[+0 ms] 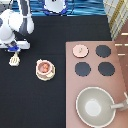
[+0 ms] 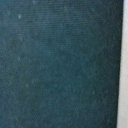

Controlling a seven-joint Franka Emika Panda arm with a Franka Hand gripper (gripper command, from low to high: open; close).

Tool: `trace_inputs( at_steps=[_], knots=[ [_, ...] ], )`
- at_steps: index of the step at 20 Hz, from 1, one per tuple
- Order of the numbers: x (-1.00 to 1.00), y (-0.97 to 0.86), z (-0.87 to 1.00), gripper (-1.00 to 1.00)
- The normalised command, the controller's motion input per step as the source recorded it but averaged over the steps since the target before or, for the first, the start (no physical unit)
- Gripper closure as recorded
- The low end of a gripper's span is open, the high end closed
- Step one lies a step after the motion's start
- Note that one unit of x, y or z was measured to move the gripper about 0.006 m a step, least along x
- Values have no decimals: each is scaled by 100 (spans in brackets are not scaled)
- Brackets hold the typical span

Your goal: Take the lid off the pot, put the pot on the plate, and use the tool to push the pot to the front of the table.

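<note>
Pot seated on plate, lid off; hand at the exterior view's far left, over the tool.

Exterior view: the pot (image 1: 44, 67) sits on the plate (image 1: 38, 74), left of centre on the black counter (image 1: 55, 107). The lid (image 1: 79, 50) lies on the pink stove's top-left burner. The hand (image 1: 14, 49) hovers just above the tool (image 1: 15, 60); open or closed cannot be told. A grey sink (image 1: 94, 105) sits lower right.
Wrist view: dark counter surface (image 2: 55, 65), a pale strip along the right edge.
</note>
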Motion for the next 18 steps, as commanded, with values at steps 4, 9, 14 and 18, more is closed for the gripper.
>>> trace_inputs(
  at_steps=[4, 9, 14, 18],
  knots=[
    [-8, -3, -1, 100],
    [-3, 0, 9, 100],
    [-28, 16, 87, 100],
    [-42, 46, 94, 100]
  ],
)
